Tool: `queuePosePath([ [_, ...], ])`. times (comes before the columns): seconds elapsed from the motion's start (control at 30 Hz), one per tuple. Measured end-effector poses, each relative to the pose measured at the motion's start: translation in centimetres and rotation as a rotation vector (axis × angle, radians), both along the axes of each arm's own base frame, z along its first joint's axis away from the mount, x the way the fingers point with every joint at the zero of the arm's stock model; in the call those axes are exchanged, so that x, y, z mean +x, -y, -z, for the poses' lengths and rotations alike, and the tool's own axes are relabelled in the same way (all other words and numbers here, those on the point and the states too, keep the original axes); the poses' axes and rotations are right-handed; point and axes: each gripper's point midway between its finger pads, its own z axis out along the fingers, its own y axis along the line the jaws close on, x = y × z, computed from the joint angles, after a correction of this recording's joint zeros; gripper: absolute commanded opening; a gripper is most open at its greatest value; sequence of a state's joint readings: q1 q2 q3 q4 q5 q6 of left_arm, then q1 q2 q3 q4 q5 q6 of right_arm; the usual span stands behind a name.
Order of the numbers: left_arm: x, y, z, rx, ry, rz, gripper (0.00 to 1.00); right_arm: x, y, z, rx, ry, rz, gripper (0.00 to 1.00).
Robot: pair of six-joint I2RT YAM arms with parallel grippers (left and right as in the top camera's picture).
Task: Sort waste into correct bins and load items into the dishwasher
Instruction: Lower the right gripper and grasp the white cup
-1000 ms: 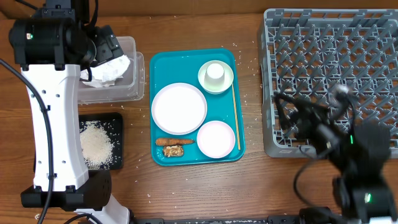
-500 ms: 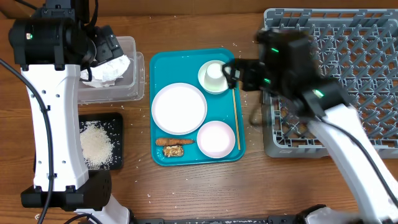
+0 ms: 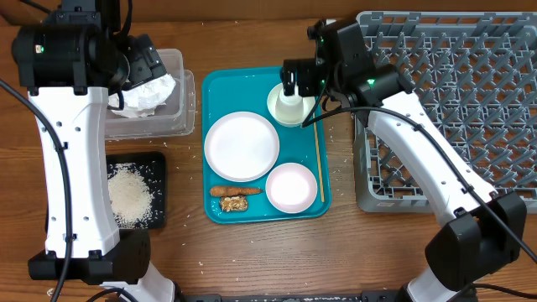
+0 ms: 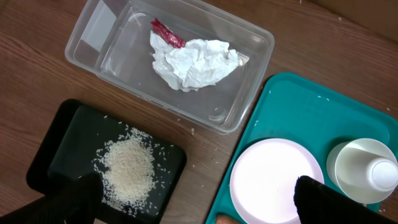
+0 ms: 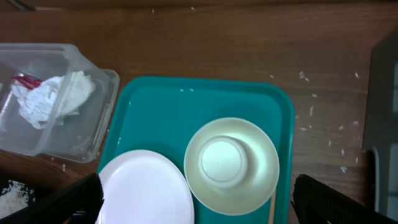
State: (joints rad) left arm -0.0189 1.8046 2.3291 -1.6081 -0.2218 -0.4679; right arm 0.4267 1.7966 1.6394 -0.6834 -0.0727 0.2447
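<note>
On the teal tray (image 3: pixel 220 84) lie a flat white plate (image 3: pixel 242 146), a small bowl (image 3: pixel 291 186) and a second bowl holding an upturned cup (image 3: pixel 290 104). An orange-brown stick (image 3: pixel 225 190) and a brown chunk (image 3: pixel 236 204) lie at the tray's front. My right gripper (image 3: pixel 304 81) is open and empty above the cup and bowl (image 5: pixel 231 163); the fingers (image 5: pixel 199 208) straddle them with the plate (image 5: pixel 146 190) beside. My left gripper (image 3: pixel 143 60) is open and empty (image 4: pixel 199 208) above the clear tub (image 4: pixel 249 99), which holds the napkin (image 4: pixel 196 62) and red wrapper (image 4: pixel 166 32). Rice (image 3: pixel 130 195) lies in the black tray (image 3: pixel 158 164).
The grey peg rack (image 3: pixel 453 109) stands at the right, its edge in the right wrist view (image 5: pixel 385 124). A thin wooden stick (image 3: pixel 317 159) lies along the teal tray's right side. Loose rice grains are scattered on the wooden table (image 3: pixel 340 126).
My right arm has swung from the front right, across the rack, to above the cup and bowl at the tray's far end. The left arm has not moved.
</note>
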Motion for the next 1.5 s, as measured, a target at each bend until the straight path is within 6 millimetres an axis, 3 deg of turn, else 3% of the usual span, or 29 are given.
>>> queuePosePath([
  [0.1,0.0,0.0,0.0,0.000,0.000,0.000,1.00,0.6,-0.6,-0.1,-0.002,0.025,-0.005,1.00],
  [0.17,0.0,0.0,0.0,0.000,0.000,0.000,1.00,0.8,-0.9,0.8,-0.015,0.017,-0.005,1.00],
  [0.43,0.0,0.0,0.0,0.000,0.000,0.000,1.00,1.7,-2.7,7.5,-0.125,-0.050,-0.001,1.00],
  [0.57,0.0,0.0,0.0,0.000,0.000,0.000,1.00,1.6,-3.5,9.7,-0.200,-0.046,0.022,1.00],
  [1.03,0.0,0.0,0.0,0.000,0.000,0.000,1.00,2.5,-3.0,13.3,-0.276,-0.051,0.120,1.00],
  [1.23,0.0,0.0,0.0,0.000,0.000,0.000,1.00,2.5,-2.6,14.6,-0.293,-0.077,0.135,0.85],
  [1.37,0.0,0.0,0.0,-0.001,0.000,0.000,1.00,2.4,-2.0,15.8,-0.312,-0.103,0.142,0.77],
  [1.5,0.0,0.0,0.0,0.000,0.000,0.000,1.00,2.5,-2.0,15.9,-0.312,-0.104,0.144,0.73],
])
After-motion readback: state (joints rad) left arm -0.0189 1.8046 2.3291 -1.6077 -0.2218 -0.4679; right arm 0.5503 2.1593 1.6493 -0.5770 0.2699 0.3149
